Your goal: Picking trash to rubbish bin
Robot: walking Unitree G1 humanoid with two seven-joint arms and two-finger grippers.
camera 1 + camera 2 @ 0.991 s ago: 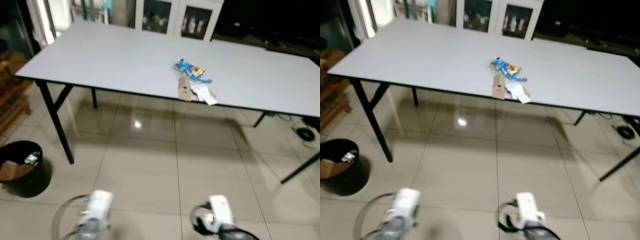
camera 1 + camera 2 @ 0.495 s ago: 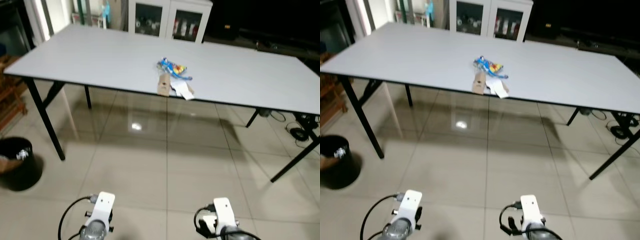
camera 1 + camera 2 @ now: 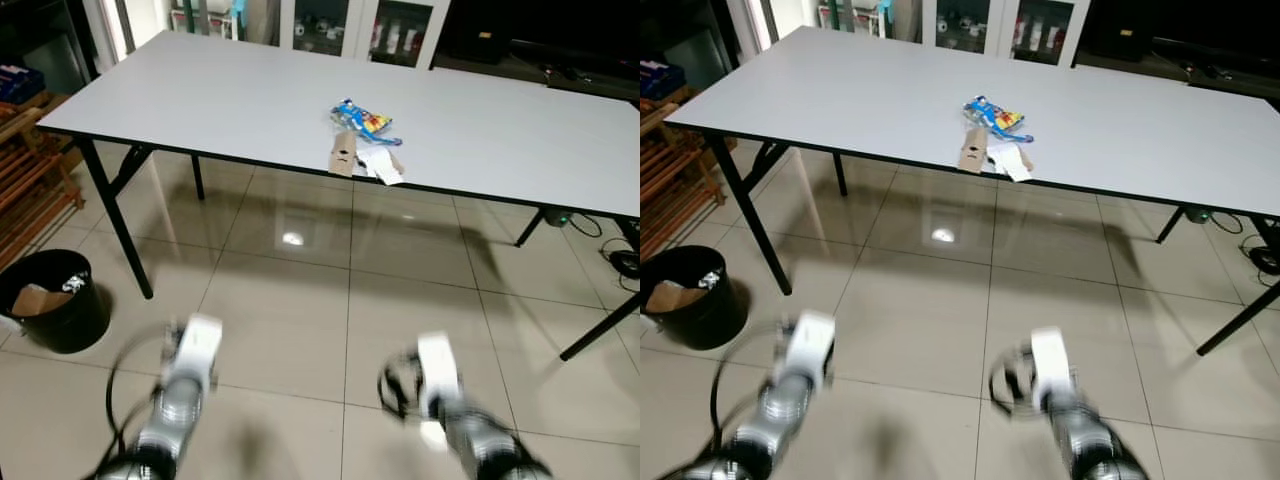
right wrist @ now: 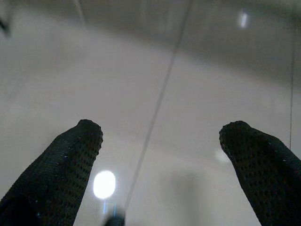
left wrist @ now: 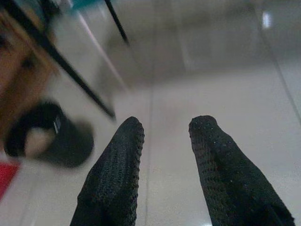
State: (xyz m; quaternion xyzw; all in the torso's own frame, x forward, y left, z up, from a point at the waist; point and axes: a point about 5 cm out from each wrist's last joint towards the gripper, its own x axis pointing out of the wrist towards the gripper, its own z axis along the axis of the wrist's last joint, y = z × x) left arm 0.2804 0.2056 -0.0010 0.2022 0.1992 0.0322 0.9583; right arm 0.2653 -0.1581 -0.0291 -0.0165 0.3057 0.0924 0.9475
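A small pile of trash lies near the front edge of the long grey table (image 3: 200, 90): a blue snack wrapper (image 3: 362, 118), a brown cardboard piece (image 3: 343, 155) and a white paper (image 3: 380, 165). A black rubbish bin (image 3: 72, 325) stands on the floor at the left, with scraps inside; it also shows as a blurred bin (image 5: 70, 146) in the left wrist view. My left arm (image 3: 190, 365) and right arm (image 3: 436, 372) hang low over the tiles, blurred, far from the table. The left gripper (image 5: 167, 125) is open and empty. The right gripper (image 4: 162, 129) is wide open and empty.
Black table legs (image 3: 118, 215) stand between the bin and the trash pile. A wooden rack (image 3: 30, 165) is at the far left and glass-door cabinets (image 3: 400, 25) stand behind the table. Cables (image 3: 625, 255) lie on the floor at the right. Glossy tiles stretch before me.
The whole picture has shifted, so the camera moved; the bin now sits further into view at the left. Both arms show higher in the picture and are blurred.
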